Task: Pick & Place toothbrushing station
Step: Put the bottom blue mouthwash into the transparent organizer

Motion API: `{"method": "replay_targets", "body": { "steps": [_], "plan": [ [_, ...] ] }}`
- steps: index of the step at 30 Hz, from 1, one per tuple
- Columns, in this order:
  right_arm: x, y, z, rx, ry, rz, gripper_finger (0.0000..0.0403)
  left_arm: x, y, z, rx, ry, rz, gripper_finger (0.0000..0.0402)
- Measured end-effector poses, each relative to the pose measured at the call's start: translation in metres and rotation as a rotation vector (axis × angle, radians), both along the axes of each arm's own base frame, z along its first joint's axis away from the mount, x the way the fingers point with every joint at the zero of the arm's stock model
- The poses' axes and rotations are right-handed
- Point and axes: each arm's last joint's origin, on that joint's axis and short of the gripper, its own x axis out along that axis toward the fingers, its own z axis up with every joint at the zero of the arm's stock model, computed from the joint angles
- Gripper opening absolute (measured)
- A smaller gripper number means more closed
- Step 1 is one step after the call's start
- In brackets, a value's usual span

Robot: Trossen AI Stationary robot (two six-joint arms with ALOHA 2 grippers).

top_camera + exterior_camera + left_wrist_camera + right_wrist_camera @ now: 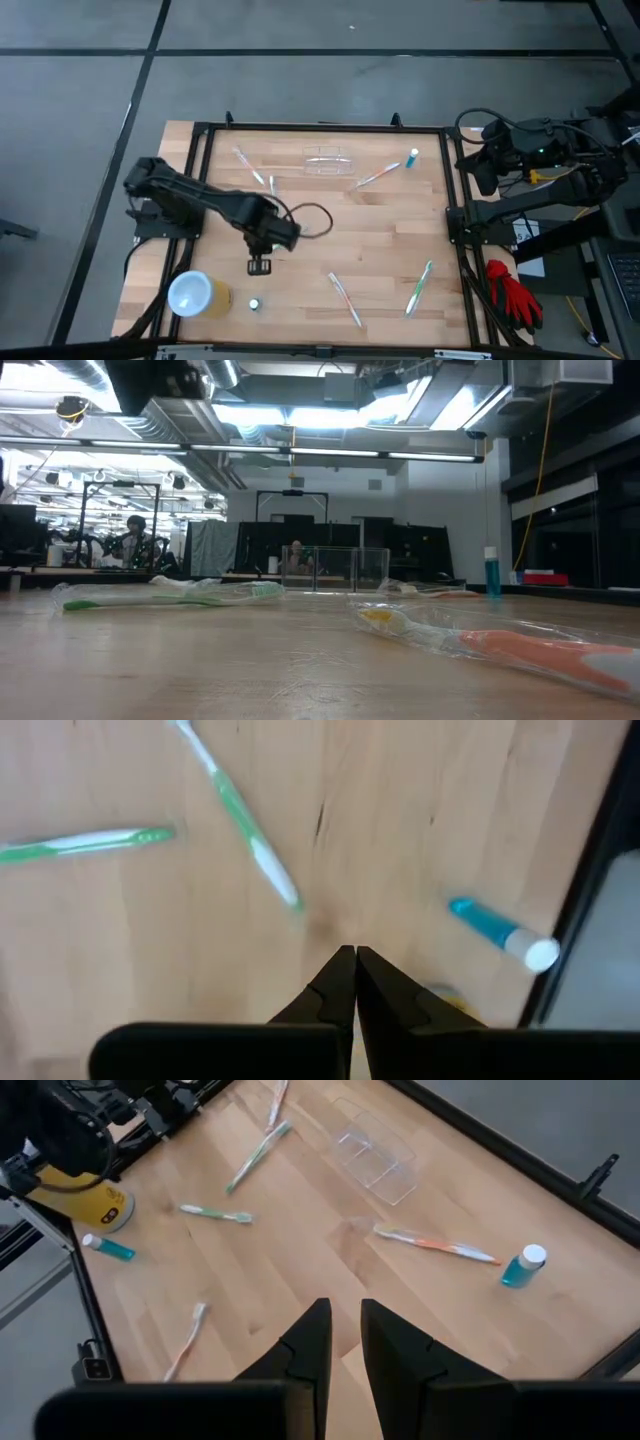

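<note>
Sitting untouched at upper centre of the high view, the toothbrushing station (326, 160) rests on the desk (380, 240), with toothbrushes scattered around it. The left tool (259, 265) hangs at lower left near the yellow cup (198, 295), fingers pressed together, gripping nothing. The right tool (344, 1342) waits off the desk's right edge, fingers slightly parted, empty.

Wooden tabletop (380, 240) carries scattered items. Yellow cup with white top (196, 294) sits at the near left corner, a small blue bottle (255, 303) just beside it. Another blue bottle (412, 158) stands toward the far right. Several toothbrushes lie apart: three orange-handled (377, 177), three green (418, 288). Red gloves (512, 293) lie off the tabletop's right side.
</note>
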Motion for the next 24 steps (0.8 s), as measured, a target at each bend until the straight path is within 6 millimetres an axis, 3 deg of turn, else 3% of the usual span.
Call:
{"method": "replay_targets", "body": {
  "steps": [4,8,18,24],
  "plan": [
    [0.000,0.001,0.000,0.028,0.001,0.025,0.0062,0.007,-0.012,0.004,-0.014,0.062,0.058,0.0006],
    [0.000,0.002,0.000,0.041,0.002,0.043,0.0062,0.006,-0.039,0.009,-0.194,0.033,0.109,0.0007],
    [0.006,0.005,0.004,-0.019,-0.037,0.268,0.0061,-0.017,-0.090,0.019,-0.331,0.099,0.354,0.0008],
    [0.006,0.007,0.004,0.006,-0.047,0.323,0.0061,-0.026,-0.130,0.021,-0.395,-0.020,0.297,0.0008]
  ]
}}
